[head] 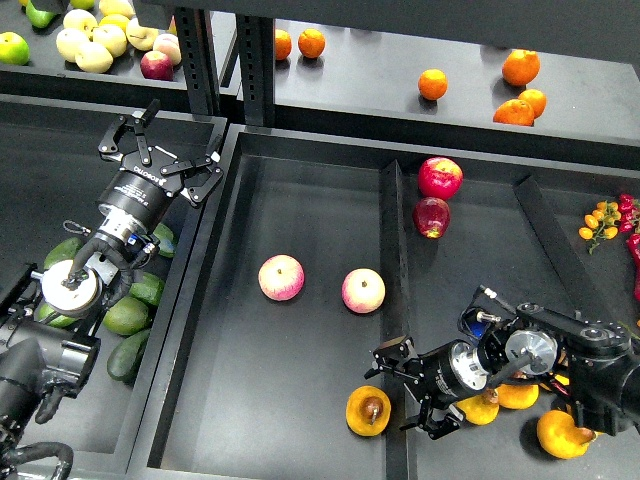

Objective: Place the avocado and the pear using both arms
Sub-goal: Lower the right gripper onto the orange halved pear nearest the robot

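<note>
Pear on black tray floor beside spread right hand; left hand spread, empty.

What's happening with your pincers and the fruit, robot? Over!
Left pincer open, empty, above the avocados. Right pincer open beside the pear, not gripping. Divider wall close by.

Black shelving w/ divided bins, upright posts, rear shelf, bright overhead light
</note>
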Controlling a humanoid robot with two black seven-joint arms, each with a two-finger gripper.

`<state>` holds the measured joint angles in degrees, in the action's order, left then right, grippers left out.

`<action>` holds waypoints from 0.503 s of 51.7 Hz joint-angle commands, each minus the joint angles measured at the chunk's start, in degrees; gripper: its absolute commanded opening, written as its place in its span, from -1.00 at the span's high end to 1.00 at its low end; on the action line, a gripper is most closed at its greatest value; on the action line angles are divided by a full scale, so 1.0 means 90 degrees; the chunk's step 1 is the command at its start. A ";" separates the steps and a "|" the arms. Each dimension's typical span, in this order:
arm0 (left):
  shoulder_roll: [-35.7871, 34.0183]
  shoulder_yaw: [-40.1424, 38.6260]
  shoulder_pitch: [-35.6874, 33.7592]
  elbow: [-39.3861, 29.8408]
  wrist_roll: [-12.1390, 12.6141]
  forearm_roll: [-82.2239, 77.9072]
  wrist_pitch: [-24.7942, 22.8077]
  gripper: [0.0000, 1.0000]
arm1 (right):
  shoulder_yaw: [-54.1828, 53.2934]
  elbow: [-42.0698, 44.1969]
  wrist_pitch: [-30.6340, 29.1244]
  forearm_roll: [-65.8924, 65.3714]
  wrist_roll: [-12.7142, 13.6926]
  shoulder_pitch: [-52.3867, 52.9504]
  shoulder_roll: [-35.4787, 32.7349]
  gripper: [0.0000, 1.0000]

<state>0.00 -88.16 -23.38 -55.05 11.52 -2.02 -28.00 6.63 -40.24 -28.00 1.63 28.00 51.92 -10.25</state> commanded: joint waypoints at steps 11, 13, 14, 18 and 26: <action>0.0000 0.0029 0.0000 0.0004 0.0009 0.0000 0.0000 -0.99 | 0.0005 -0.0147 0.0000 -0.0132 0.0000 -0.0066 -0.0004 -1.00; 0.0000 0.0049 0.0000 0.0004 0.0000 0.0000 0.0000 -0.99 | -0.0004 -0.0148 0.0000 -0.0132 0.0000 -0.0095 -0.0004 -1.00; 0.0000 0.0068 0.0000 0.0004 0.0000 0.0000 0.0000 -0.99 | -0.0004 -0.0148 0.0000 -0.0132 0.0000 -0.0105 0.0006 -1.00; 0.0000 0.0068 0.0000 0.0004 0.0000 0.0000 0.0000 -0.99 | -0.0004 -0.0157 0.0000 -0.0132 0.0000 -0.0164 0.0006 -1.00; 0.0000 0.0068 0.0000 -0.0016 0.0000 0.0000 0.0000 -0.99 | -0.0004 -0.0148 0.0000 -0.0356 0.0000 -0.0271 0.0006 -1.00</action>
<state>0.00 -87.55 -23.38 -55.05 11.55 -2.02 -28.00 6.59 -41.64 -28.00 0.03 28.00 50.06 -10.21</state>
